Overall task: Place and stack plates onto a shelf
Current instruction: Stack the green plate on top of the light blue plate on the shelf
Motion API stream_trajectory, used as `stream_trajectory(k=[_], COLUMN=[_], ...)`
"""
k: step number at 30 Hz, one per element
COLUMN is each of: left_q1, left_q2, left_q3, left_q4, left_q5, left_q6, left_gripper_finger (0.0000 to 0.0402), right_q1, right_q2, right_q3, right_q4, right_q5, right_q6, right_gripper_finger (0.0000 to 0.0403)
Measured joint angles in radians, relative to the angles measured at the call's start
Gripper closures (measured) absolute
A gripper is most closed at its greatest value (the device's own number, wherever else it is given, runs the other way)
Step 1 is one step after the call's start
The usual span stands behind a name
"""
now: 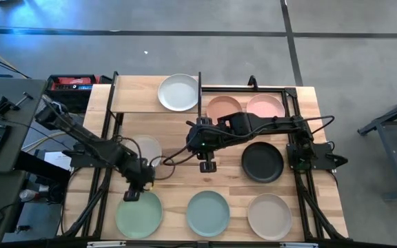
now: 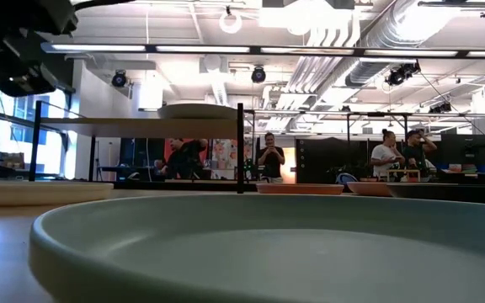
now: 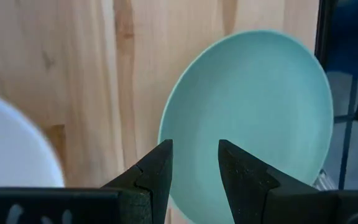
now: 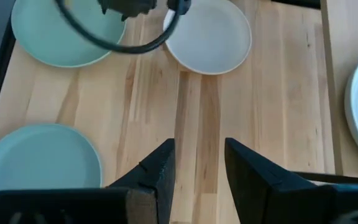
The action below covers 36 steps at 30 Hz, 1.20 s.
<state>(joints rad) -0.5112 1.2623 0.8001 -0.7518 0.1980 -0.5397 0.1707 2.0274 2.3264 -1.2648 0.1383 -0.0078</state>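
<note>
The left gripper (image 1: 131,195), jaws apart and empty, hangs over the rim of the round matte green plate (image 1: 140,215) on the wooden worktop (image 1: 178,134); the right gripper (image 1: 207,166), jaws apart, hovers mid-worktop; a white plate (image 1: 178,92) lies on the small light-wood shelf (image 1: 135,96)

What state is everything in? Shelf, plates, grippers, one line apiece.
shelf: holds one plate.
white plate: flat on the shelf.
green plate: flat on table, left gripper at its rim.
teal plate: flat on table.
beige plate: flat on table.
black plate: flat on table.
salmon plate: flat on table.
pink plate: flat on table.
cream plate: flat on table.
left gripper: jaws open, empty.
right gripper: jaws open, empty, over bare table.
</note>
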Motion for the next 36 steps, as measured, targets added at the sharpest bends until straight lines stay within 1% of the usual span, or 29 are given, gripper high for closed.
stream_trajectory(k=[8, 17, 22, 28, 32, 36], left_q1=[-0.028, -0.028, -0.026, -0.026, -0.026, -0.026], left_q2=[0.105, 0.205, 0.238, 0.271, 0.28, 0.279], left_q3=[0.0, 0.0, -0.001, 0.0, 0.0, 0.0], left_q4=[0.012, 0.015, 0.017, 0.02, 0.019, 0.018], left_q5=[-0.001, -0.012, -0.027, -0.026, -0.025, -0.024], left_q6=[-0.033, -0.035, -0.041, -0.051, -0.052, -0.054], left_gripper_finger=[0.0282, 0.0282, 0.0282, 0.0283, 0.0301, 0.0342], right_q1=[0.0, 0.0, 0.0, 0.0, 0.0, 0.0], right_q2=[0.0, 0.0, 0.0, 0.0, 0.0, 0.0], right_q3=[0.0, 0.0, 0.0, 0.0, 0.0, 0.0], right_q4=[-0.011, -0.016, -0.019, -0.019, -0.027, -0.03], right_q5=[0.0, -0.001, -0.034, -0.036, -0.036, -0.036], right_q6=[0.0, 0.0, 0.008, 0.008, 0.008, 0.008], right_gripper_finger=[0.0289, 0.0289, 0.0289, 0.0289, 0.0289, 0.0289])
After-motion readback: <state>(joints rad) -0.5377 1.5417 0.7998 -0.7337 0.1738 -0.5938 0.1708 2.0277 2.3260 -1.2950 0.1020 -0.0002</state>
